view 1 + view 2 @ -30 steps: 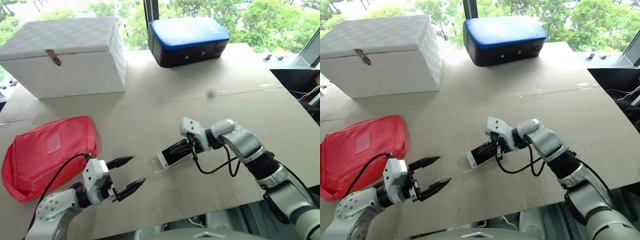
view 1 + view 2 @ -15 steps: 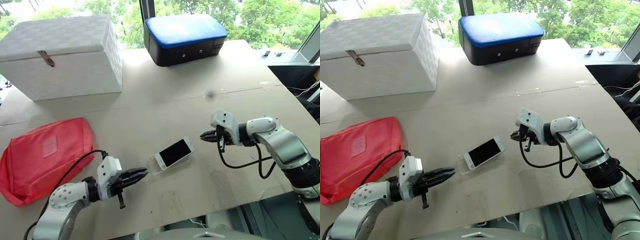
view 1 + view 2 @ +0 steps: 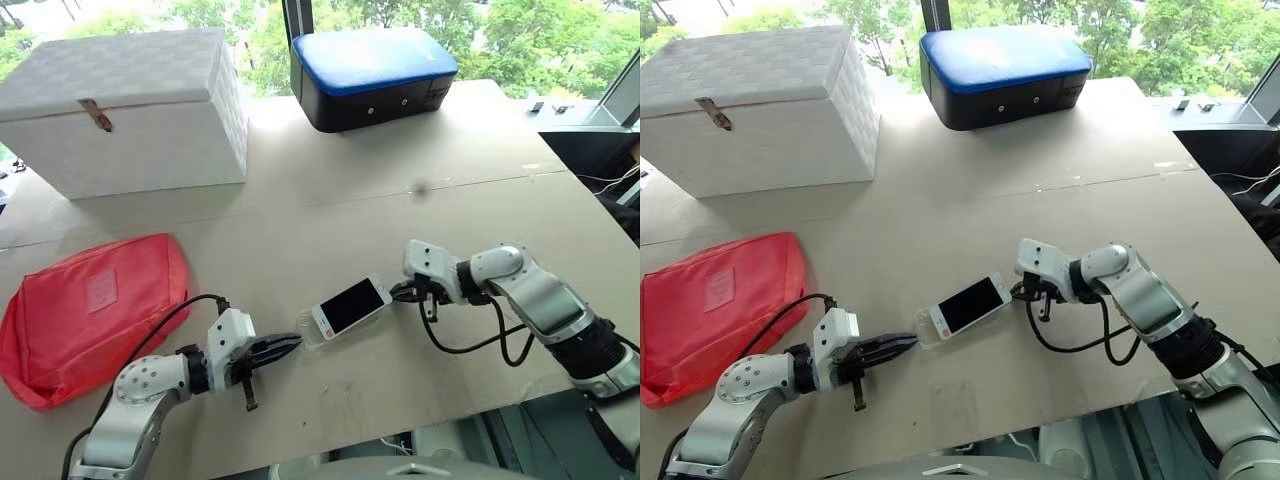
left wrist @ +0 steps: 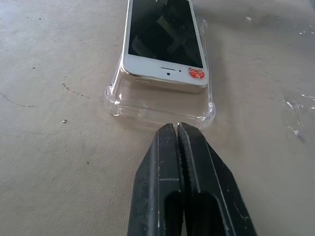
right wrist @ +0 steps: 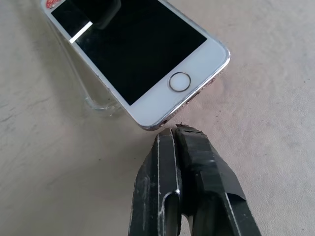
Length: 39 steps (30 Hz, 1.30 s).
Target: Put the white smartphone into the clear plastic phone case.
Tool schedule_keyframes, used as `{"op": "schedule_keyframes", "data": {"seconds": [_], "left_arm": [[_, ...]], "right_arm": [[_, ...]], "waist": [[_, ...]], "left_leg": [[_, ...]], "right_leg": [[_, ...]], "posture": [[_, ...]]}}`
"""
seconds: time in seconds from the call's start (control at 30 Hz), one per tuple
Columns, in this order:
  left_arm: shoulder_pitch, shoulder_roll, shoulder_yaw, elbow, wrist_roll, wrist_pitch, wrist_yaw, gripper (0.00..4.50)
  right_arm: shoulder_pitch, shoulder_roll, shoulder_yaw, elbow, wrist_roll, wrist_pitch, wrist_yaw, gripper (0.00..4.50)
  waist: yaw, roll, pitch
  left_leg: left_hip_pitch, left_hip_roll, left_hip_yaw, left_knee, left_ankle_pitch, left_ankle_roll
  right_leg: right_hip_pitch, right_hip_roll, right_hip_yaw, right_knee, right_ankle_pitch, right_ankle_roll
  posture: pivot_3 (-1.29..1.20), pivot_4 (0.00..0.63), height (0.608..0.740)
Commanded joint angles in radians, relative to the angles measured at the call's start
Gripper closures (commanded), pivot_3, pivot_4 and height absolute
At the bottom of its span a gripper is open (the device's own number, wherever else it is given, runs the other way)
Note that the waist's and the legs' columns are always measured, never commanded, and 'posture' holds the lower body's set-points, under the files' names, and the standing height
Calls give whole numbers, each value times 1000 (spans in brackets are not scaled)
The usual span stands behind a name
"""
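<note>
Phone half-seated, both end effectors closed at its ends

Phone (image 3: 350, 306) lies screen up on the bench (image 3: 330, 210), slanted across the middle, resting on the clear case (image 4: 158, 102). From the left wrist camera I see the phone's near end sitting short of the case's end wall, so a strip of bare case shows between them, and the phone's edge sits above the case rim there. A small red sticker is on the phone's white bezel at that end.

My left end effector (image 3: 292, 343) has its two black fingers pressed together, tips just beside the empty end of the case; I cannot tell whether they touch it. My right end effector (image 3: 400, 293) is also pressed together, holding nothing, its tips right at the phone's home-button end.

A red pouch (image 3: 90, 310) lies at the bench's left, a white box (image 3: 130, 105) and a blue-topped black case (image 3: 372, 75) at the far side.
</note>
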<state>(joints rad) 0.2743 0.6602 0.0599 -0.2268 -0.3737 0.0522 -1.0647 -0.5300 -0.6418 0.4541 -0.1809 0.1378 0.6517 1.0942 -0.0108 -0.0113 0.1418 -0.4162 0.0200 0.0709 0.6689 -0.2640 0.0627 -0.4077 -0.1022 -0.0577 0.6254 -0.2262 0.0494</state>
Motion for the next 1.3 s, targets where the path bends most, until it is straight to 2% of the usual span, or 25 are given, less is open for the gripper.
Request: {"op": "schedule_keyframes", "data": {"seconds": [0.03, 0.73, 1.07, 1.2, 1.3], "left_arm": [[5, -4, -6, -3, 18, -14, 19, 4417], [-9, -30, -36, -12, 34, 9, 83, 4417], [-8, -33, -35, -13, 36, 9, 95, 4417], [-9, -35, -39, -14, 39, 9, 98, 4417], [-11, -33, -39, -14, 39, 8, 98, 4417]], "right_arm": [[-1, -11, -23, -55, 17, -14, 16, 4500], [72, -57, -30, -166, 84, -1, 60, 4500], [144, -114, -130, -197, 146, 9, 50, 4500], [120, -84, -165, -162, 159, 14, 12, 4500], [95, -67, -127, -118, 104, -12, -21, 4500]], "waist": [[0, 0, 0], [7, 0, 0], [11, 0, 0], [12, 0, 0], [12, 0, 0]], "left_leg": [[0, 0, 0, 0, 0, 0], [0, 0, 0, 1, -2, 3], [0, 0, -1, 1, -2, 4], [0, 1, -1, 1, -2, 4], [0, 1, -1, 1, -2, 4]], "right_leg": [[0, 0, 0, 0, 0, 0], [0, -3, 0, 0, 0, 0], [1, -3, 0, 0, 0, 0], [0, -3, 0, 0, 0, 0], [0, -3, 0, 0, 0, 0]], "posture": [[0, 150, 734], [0, 150, 734], [0, 150, 734], [0, 150, 734], [0, 150, 734]]}}
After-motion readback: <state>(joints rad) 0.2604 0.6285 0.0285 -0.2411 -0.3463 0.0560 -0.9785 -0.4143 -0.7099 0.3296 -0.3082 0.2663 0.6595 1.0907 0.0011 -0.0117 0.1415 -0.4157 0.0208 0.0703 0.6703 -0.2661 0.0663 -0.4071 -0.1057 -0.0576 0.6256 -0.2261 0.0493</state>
